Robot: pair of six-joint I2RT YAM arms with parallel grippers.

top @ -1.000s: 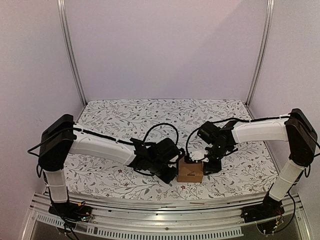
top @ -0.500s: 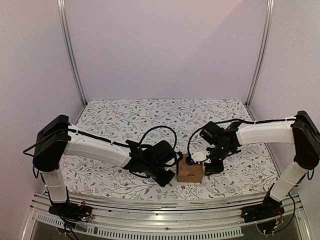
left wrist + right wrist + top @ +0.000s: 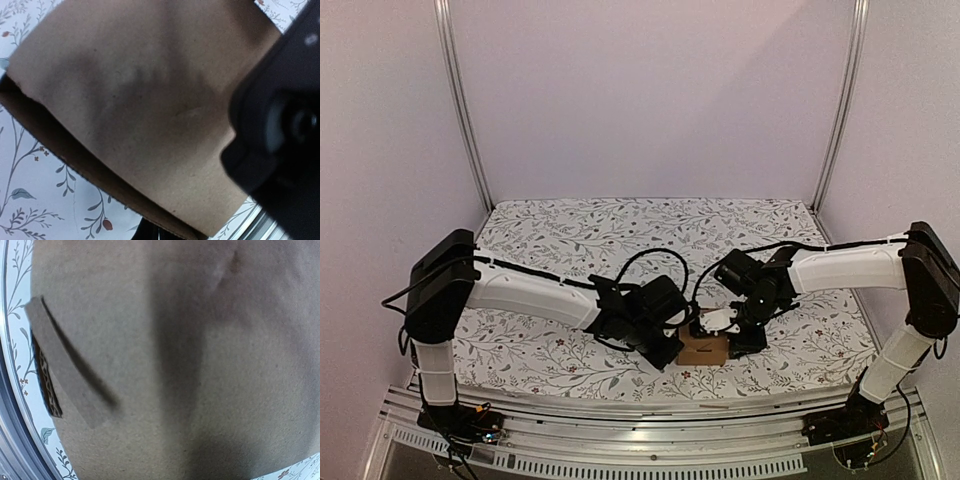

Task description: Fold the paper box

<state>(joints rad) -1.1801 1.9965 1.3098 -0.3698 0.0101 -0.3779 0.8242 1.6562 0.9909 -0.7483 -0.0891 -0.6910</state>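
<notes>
The paper box [image 3: 705, 350] is a small brown carton standing on the floral cloth near the table's front, between my two arms. My left gripper [image 3: 674, 344] is shut and lies low against the box's left side. In the left wrist view the box [image 3: 140, 90] fills the frame, and the right arm's black gripper body [image 3: 285, 130] looms at the right. My right gripper [image 3: 718, 322] is low against the box's right side, its white camera mount over the top panel. The right wrist view shows only brown cardboard [image 3: 200, 365] with a small tab [image 3: 65, 375] sticking out; its fingers are hidden.
The floral cloth [image 3: 570, 230] covers the table. A metal rail [image 3: 650, 435] runs along the near edge. Pale walls with aluminium posts [image 3: 460, 100] enclose the back and sides. Black cables loop above both wrists.
The left arm has pushed right, up against the box's left side. The right gripper has barely moved.
</notes>
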